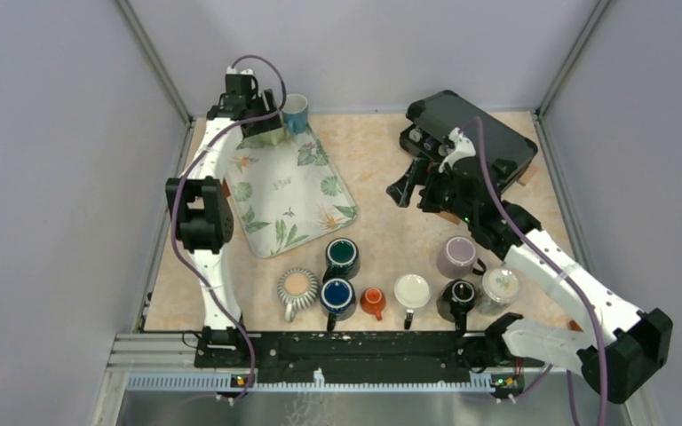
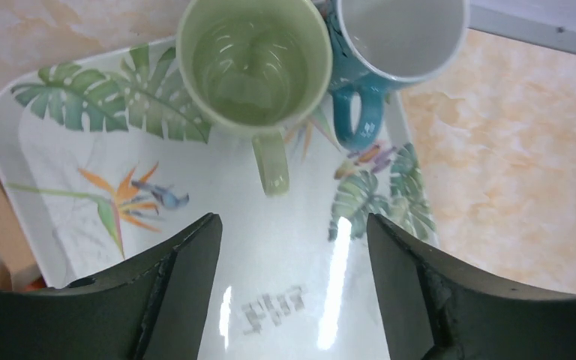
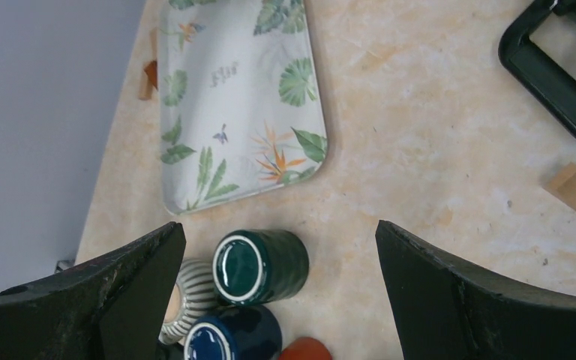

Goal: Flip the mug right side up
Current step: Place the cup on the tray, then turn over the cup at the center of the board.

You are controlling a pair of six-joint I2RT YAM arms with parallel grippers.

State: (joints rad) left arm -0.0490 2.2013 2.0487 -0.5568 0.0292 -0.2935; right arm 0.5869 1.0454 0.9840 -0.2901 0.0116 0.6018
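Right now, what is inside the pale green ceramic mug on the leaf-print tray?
Nothing: the pale green ceramic mug stands upright, its glossy bottom bare. The leaf-print tray beneath it is covered there.

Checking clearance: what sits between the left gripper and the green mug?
Only bare tray, in the left wrist view; the green mug turns its handle toward the left gripper.

Far corner of the tray [image 1: 295,197]: occupied. The green mug [image 2: 253,64] and teal mug [image 2: 401,30] stand close together near the back wall, with the green handle pointing out over the tray. The rest of the tray is bare. Open desk [image 1: 382,182] lies between the tray and the black case [image 1: 479,133], which blocks the far right corner. Near edge: a close-set row of mugs [image 1: 338,295] with narrow gaps. The right arm [image 1: 551,266] crosses above the row's right end.
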